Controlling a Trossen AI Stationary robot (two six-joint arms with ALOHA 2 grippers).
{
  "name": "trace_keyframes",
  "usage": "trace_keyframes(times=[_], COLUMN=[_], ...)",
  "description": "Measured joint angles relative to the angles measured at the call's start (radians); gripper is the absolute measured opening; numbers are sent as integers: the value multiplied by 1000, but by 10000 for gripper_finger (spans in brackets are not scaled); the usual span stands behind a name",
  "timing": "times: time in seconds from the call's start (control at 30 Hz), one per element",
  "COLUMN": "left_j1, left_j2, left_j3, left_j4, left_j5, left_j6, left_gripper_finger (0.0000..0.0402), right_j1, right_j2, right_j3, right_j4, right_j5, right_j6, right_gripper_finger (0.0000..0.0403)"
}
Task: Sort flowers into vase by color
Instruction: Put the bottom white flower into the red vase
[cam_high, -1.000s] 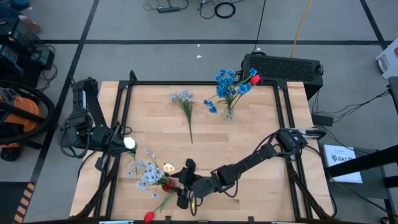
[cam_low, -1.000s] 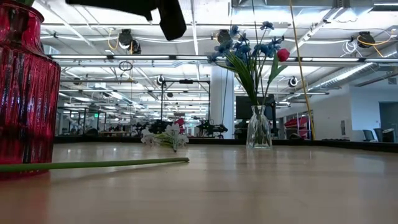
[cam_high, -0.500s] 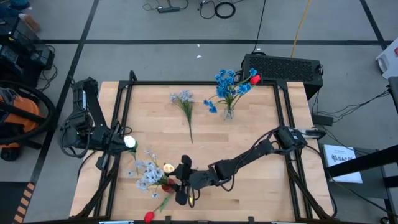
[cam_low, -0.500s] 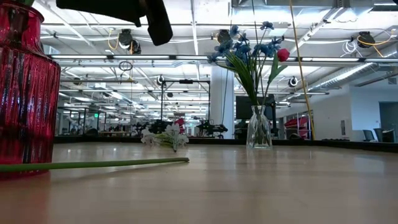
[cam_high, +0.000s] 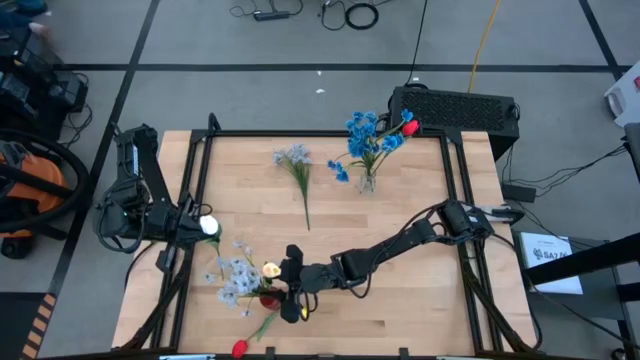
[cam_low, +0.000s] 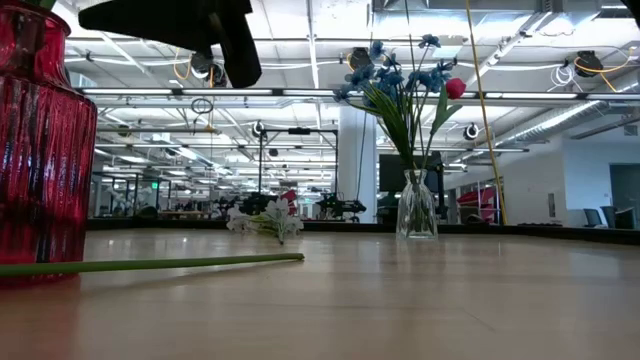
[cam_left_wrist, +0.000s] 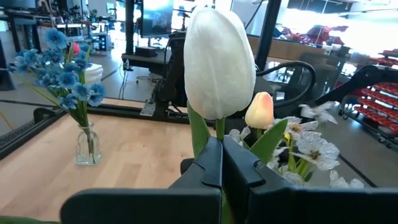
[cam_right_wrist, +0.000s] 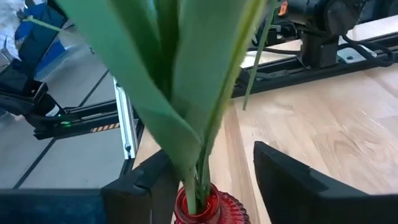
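Note:
My left gripper (cam_left_wrist: 221, 163), by the table's left edge (cam_high: 205, 227), is shut on a white tulip (cam_left_wrist: 217, 62). My right gripper (cam_right_wrist: 214, 180) is open at the red vase (cam_high: 268, 297). Its fingers stand on either side of the vase's mouth (cam_right_wrist: 199, 208) and of the green stems and leaves (cam_right_wrist: 186, 93) rising from it. That vase holds pale blue-white clusters (cam_high: 238, 278) and a yellow bud (cam_high: 271, 270). A clear vase (cam_high: 367, 181) holds bright blue flowers (cam_high: 362, 132) and a red bud (cam_high: 409, 127). A pale blue flower (cam_high: 296, 160) and a red tulip (cam_high: 240, 347) lie flat on the table. My left gripper pinches the white tulip's stem just under the bloom (cam_left_wrist: 219, 127) between its two fingers (cam_left_wrist: 208, 165). The bloom stands upright above the fingertips, lifted clear of the table. The stem below the fingers shows, hanging down past the gripper.
The red tulip's long stem (cam_low: 150, 265) lies on the wood beside the red vase (cam_low: 40, 150), close to the near edge. A black box (cam_high: 455, 108) sits behind the far right corner. Bare wood (cam_high: 400, 310) lies to the table's right of the red vase.
My right gripper has moved toward the table's left and a little toward the far edge, closing in on the red vase until its open fingers stand around the vase's mouth. The flowers and vases have stayed where they were.

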Motion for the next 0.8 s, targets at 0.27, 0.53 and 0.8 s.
trace_keyframes(times=[0.27,0.53,0.8], left_j1=[1,0,0], left_j2=[0,0,0], left_j3=[0,0,0], left_j4=[-1,-1,0], left_j5=[-14,-14,-14], left_j6=[0,0,0], left_gripper_finger=[0,0,0], right_j1=[0,0,0], right_j2=[0,0,-1], right_j3=[0,0,0], right_j4=[20,27,32], right_j5=[-1,1,12], right_j6=[-59,-70,-74], right_gripper_finger=[92,10,4])
